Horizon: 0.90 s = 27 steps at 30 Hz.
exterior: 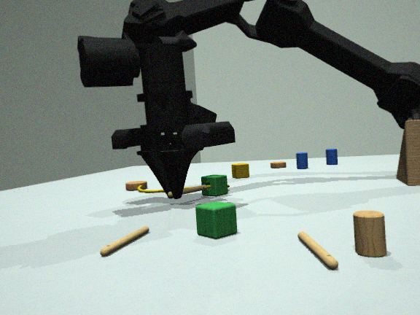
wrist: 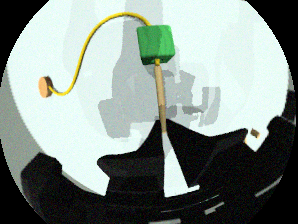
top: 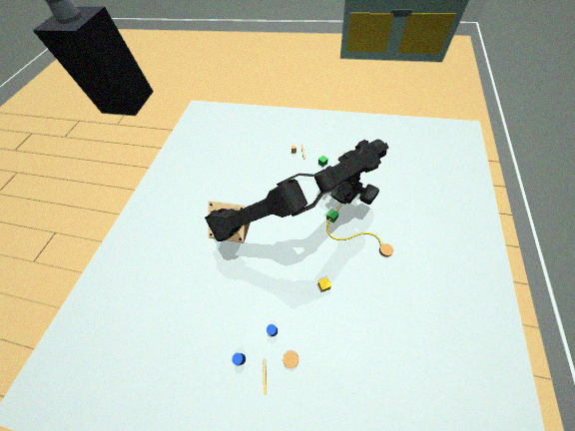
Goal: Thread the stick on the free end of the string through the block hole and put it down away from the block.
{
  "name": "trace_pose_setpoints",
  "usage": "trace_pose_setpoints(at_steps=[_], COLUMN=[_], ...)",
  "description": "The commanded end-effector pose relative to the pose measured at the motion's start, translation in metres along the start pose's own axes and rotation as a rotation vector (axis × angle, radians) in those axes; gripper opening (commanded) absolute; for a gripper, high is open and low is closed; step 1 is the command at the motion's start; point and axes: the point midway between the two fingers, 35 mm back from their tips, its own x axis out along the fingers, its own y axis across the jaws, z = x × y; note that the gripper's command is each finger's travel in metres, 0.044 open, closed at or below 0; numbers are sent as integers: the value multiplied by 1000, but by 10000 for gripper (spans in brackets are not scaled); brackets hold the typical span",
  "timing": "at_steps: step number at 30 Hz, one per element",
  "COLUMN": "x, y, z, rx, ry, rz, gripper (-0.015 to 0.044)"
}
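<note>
The green block with the hole (top: 332, 215) (exterior: 216, 185) (wrist: 156, 42) stands on the table. The round button (top: 386, 249) (exterior: 136, 185) (wrist: 45, 87) lies apart from it. The yellow string (top: 366, 233) (wrist: 125, 14) curves from the button to the block's far side in the wrist view and shows again at the near side, where it meets the stick (exterior: 193, 189) (wrist: 160, 95). The whole stick is outside the block on the gripper's side. My gripper (exterior: 175, 195) (wrist: 161, 121) is shut on the stick's other end, low over the table. The arm hides the fingertips in the top view.
A second green block (top: 323, 161) (exterior: 216, 219), loose sticks (exterior: 125, 241) (exterior: 317, 251) and a wooden cylinder (top: 293, 149) (exterior: 370, 233) are near the arm. A yellow block (top: 324, 284), blue cylinders (top: 272, 330) (top: 239, 359), a disc (top: 290, 359) and another stick (top: 265, 376) are farther off.
</note>
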Motion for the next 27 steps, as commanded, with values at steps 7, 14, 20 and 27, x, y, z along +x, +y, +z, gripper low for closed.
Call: trace_pose_setpoints(at_steps=[7, 14, 20, 27], x=[1, 0, 0, -1], y=[-1, -1, -1, -1], z=[-12, -20, -26, -32], rx=[4, 4, 4, 5], ry=[0, 0, 0, 0], rz=[2, 6, 9, 11], gripper=[0, 0, 0, 0])
